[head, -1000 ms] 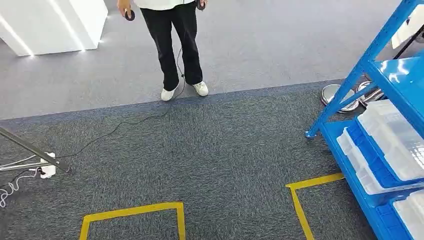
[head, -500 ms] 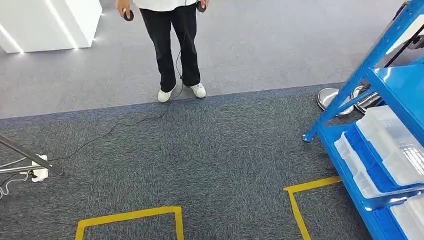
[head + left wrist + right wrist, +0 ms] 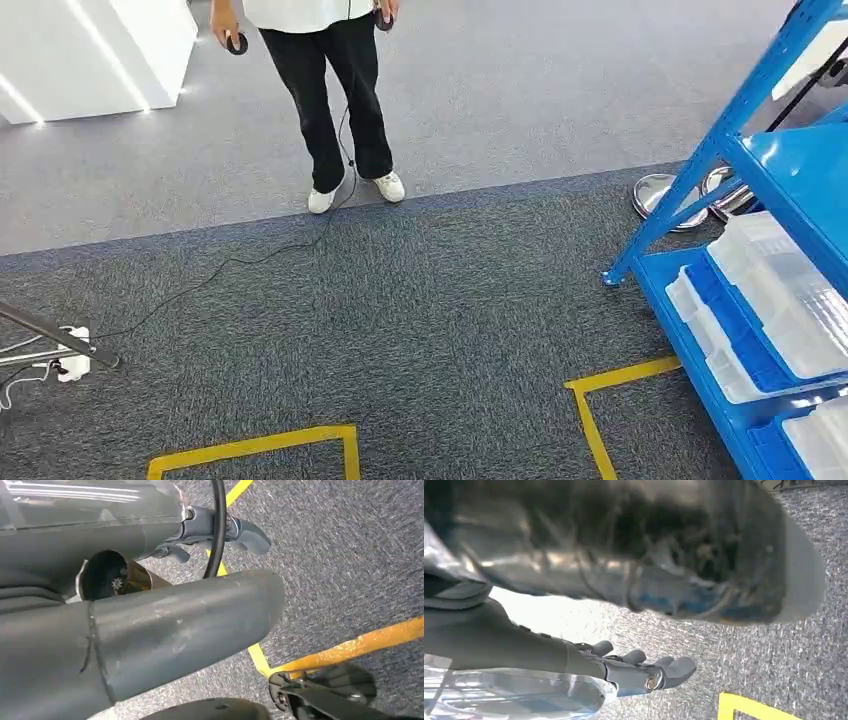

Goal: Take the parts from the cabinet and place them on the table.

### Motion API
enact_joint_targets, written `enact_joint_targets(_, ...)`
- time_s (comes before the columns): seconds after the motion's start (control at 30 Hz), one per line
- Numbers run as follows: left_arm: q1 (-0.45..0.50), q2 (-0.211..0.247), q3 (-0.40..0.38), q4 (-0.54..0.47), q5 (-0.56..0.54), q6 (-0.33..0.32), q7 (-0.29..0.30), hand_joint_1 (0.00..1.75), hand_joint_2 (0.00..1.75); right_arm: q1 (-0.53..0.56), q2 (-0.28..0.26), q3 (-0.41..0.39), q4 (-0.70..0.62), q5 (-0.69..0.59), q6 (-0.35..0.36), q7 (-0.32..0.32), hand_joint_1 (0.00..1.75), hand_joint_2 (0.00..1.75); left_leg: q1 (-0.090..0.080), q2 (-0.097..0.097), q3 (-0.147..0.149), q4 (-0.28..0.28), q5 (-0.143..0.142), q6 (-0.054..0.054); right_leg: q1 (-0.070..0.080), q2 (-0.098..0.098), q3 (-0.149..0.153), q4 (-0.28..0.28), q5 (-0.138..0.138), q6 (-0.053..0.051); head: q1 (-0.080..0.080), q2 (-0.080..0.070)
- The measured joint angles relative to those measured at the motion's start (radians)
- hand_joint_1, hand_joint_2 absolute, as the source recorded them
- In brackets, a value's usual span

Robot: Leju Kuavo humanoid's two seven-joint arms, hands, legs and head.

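Cabinet: your blue metal shelving rack (image 3: 745,150) stands at the right edge of the head view, with a slanted blue upright and blue shelves, its foot on the dark carpet (image 3: 430,310).
Parts: you have clear plastic bins (image 3: 785,290) lying on the rack's shelves, pale and see-through, set in blue trays; what is inside them is too small to tell.
Left hand: your left hand (image 3: 225,530) hangs over the carpet in the left wrist view; its grey fingers are extended, apart and hold nothing, and a black cable crosses in front of it.
Right hand: your right hand (image 3: 644,667) hangs over the carpet in the right wrist view, fingers extended side by side, loosely apart, nothing in them and nothing touched.
Floor marks: yellow tape (image 3: 255,445) forms one corner near left and another (image 3: 605,395) near right, just beside the rack.
Person: a person (image 3: 330,90) in black trousers and white shoes stands far centre on the lighter carpet, a dark controller in each hand.
Cable: a thin black cord (image 3: 230,265) runs from the person's feet leftward to a white socket block (image 3: 70,365).
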Motion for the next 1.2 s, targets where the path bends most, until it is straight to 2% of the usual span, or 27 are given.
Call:
enact_joint_targets(0.07,0.0,0.0,0.0,0.0,0.0,0.0,0.0,0.0,0.0,0.001,0.0,0.0,0.0,0.001,0.0,0.0,0.0,0.0,0.0,-0.001,0.046,-0.132,0.101,0.008,0.0,0.003,0.018,0.0,-0.011,0.003,0.0,0.0)
enact_joint_targets(0.17,0.0,0.0,0.0,0.0,0.0,0.0,0.0,0.0,0.0,0.001,0.0,0.0,0.0,0.001,0.0,0.0,0.0,0.0,0.0,-0.001,0.046,-0.132,0.101,0.008,0.0,0.003,0.018,0.0,-0.011,0.003,0.0,0.0)
enact_joint_targets(0.23,0.0,0.0,0.0,0.0,0.0,0.0,0.0,0.0,0.0,0.001,0.0,0.0,0.0,0.001,0.0,0.0,0.0,0.0,-0.001,-0.001,0.056,-0.159,0.118,0.01,0.0,0.003,0.022,0.0,-0.013,0.004,0.0,0.0)
enact_joint_targets(0.27,0.001,0.0,0.0,0.0,0.0,0.0,0.0,0.0,0.0,0.001,0.0,0.0,0.0,0.002,0.0,0.0,0.0,0.0,-0.005,-0.001,0.097,-0.263,0.161,0.021,0.0,0.004,0.025,0.0,-0.023,0.011,0.001,0.0)
enact_joint_targets(0.3,0.0,0.0,0.0,0.0,0.0,0.0,0.0,0.0,0.0,-0.002,0.0,0.0,0.0,0.002,0.0,0.0,0.0,0.0,-0.01,-0.002,0.103,-0.284,0.152,0.022,0.005,0.006,0.026,0.005,-0.028,0.019,0.0,0.0)
enact_joint_targets(0.33,-0.001,0.0,0.0,0.0,-0.001,0.0,0.0,0.0,0.0,-0.003,0.0,0.0,0.0,0.005,0.0,0.0,0.0,0.0,-0.012,-0.004,0.107,-0.292,0.149,0.031,0.003,0.004,0.033,-0.01,-0.029,0.036,0.0,0.0)
enact_joint_targets(0.37,0.001,0.0,0.0,0.0,-0.001,0.0,0.0,0.0,0.0,-0.003,0.0,0.0,0.0,0.005,-0.001,0.0,0.0,0.0,0.0,-0.003,0.122,-0.312,0.155,0.038,0.001,0.001,0.038,-0.006,-0.038,0.04,0.0,0.0)
enact_joint_targets(0.4,0.001,0.0,0.001,0.0,-0.002,0.0,-0.001,0.0,0.0,-0.002,-0.001,0.0,0.0,0.006,-0.002,0.0,0.0,0.0,-0.002,-0.004,0.132,-0.321,0.155,0.041,0.002,-0.001,0.027,0.026,-0.054,0.044,0.002,0.0)
enact_joint_targets(0.47,-0.003,0.0,0.001,0.0,-0.002,0.0,-0.001,0.0,0.0,-0.002,-0.001,0.0,0.0,0.007,-0.002,0.0,0.0,0.0,-0.004,-0.001,0.137,-0.324,0.151,0.051,0.001,0.0,-0.058,0.175,-0.123,0.047,0.002,0.0)
enact_joint_targets(0.5,-0.003,-0.001,0.001,0.0,-0.002,0.0,-0.001,0.0,0.0,-0.002,-0.001,0.0,0.0,0.007,-0.002,0.0,0.0,0.0,-0.006,0.0,0.139,-0.323,0.147,0.053,0.0,0.0,-0.105,0.252,-0.147,0.05,0.001,0.0)
enact_joint_targets(0.53,-0.002,-0.001,0.001,0.0,-0.002,-0.001,-0.001,0.0,0.0,-0.001,-0.001,0.0,0.0,0.007,-0.002,0.0,0.0,0.0,-0.006,0.0,0.144,-0.323,0.142,0.054,-0.002,0.0,-0.138,0.297,-0.148,0.052,0.002,0.0)
enact_joint_targets(0.57,-0.001,0.0,0.001,0.0,-0.002,-0.001,-0.003,0.0,0.0,0.0,-0.001,0.0,0.0,0.008,-0.002,0.0,0.0,0.0,-0.006,-0.001,0.15,-0.323,0.137,0.053,-0.004,0.0,-0.146,0.289,-0.119,0.053,0.002,0.0)
enact_joint_targets(0.6,0.0,0.0,0.001,0.0,-0.002,0.0,-0.006,0.0,0.0,0.001,-0.001,0.0,0.0,0.008,-0.002,0.0,0.0,0.0,-0.006,-0.003,0.158,-0.323,0.132,0.051,-0.005,-0.001,-0.131,0.24,-0.073,0.054,0.002,0.0)
enact_joint_targets(0.67,0.0,-0.002,0.001,0.0,-0.002,-0.001,-0.012,0.0,0.0,0.002,-0.002,0.0,0.0,0.008,-0.002,0.0,0.0,0.0,-0.006,-0.004,0.179,-0.321,0.117,0.044,-0.007,-0.003,-0.058,0.057,0.042,0.05,0.002,0.0)
enact_joint_targets(0.7,0.001,-0.002,0.001,0.0,-0.002,-0.005,-0.016,0.0,0.0,0.003,-0.002,0.0,0.0,0.009,-0.001,0.0,0.0,0.0,-0.009,-0.004,0.176,-0.318,0.11,0.038,-0.003,-0.005,-0.041,0.02,0.042,0.046,0.002,0.0)
enact_joint_targets(0.73,-0.002,-0.002,0.002,0.0,-0.002,-0.007,-0.019,0.0,0.0,0.002,-0.002,0.0,0.0,0.01,0.0,0.0,0.0,0.0,-0.013,-0.005,0.174,-0.311,0.103,0.031,0.001,-0.004,-0.037,0.002,0.038,0.043,0.001,0.0)
enact_joint_targets(0.77,-0.003,-0.002,0.002,0.0,-0.002,-0.008,-0.019,0.0,0.0,0.001,-0.002,0.0,0.0,0.01,0.002,0.0,0.0,0.0,-0.014,-0.004,0.175,-0.309,0.101,0.033,-0.006,-0.003,-0.038,-0.001,0.042,0.043,0.0,0.0)
enact_joint_targets(0.8,-0.002,-0.002,0.002,0.0,-0.002,-0.008,-0.019,0.0,0.0,0.0,-0.001,0.0,0.0,0.01,0.002,0.0,0.0,0.0,-0.016,-0.004,0.175,-0.313,0.105,0.045,-0.004,-0.001,-0.037,0.0,0.041,0.043,0.001,0.0)
enact_joint_targets(0.93,-0.002,-0.002,0.004,0.0,-0.002,-0.009,-0.024,0.0,0.0,0.001,-0.002,0.0,0.0,0.008,0.001,0.0,0.0,0.0,-0.014,-0.004,0.184,-0.32,0.103,0.042,0.001,-0.002,-0.038,0.0,0.034,0.033,0.0,0.0)
enact_joint_targets(1.1,-0.003,-0.002,0.008,0.0,-0.003,-0.011,-0.026,0.0,0.0,0.0,-0.002,-0.001,0.0,0.001,0.0,0.0,0.0,0.0,-0.012,-0.003,0.19,-0.327,0.099,0.033,0.003,-0.002,-0.031,0.0,0.029,0.026,0.001,0.0)
enact_joint_targets(1.2,-0.003,-0.002,0.01,0.0,-0.003,-0.011,-0.027,0.0,0.0,0.0,-0.002,-0.003,0.0,-0.006,0.0,0.0,0.0,0.0,-0.011,-0.003,0.193,-0.328,0.097,0.028,0.004,-0.002,-0.026,0.0,0.028,0.025,0.001,0.0)
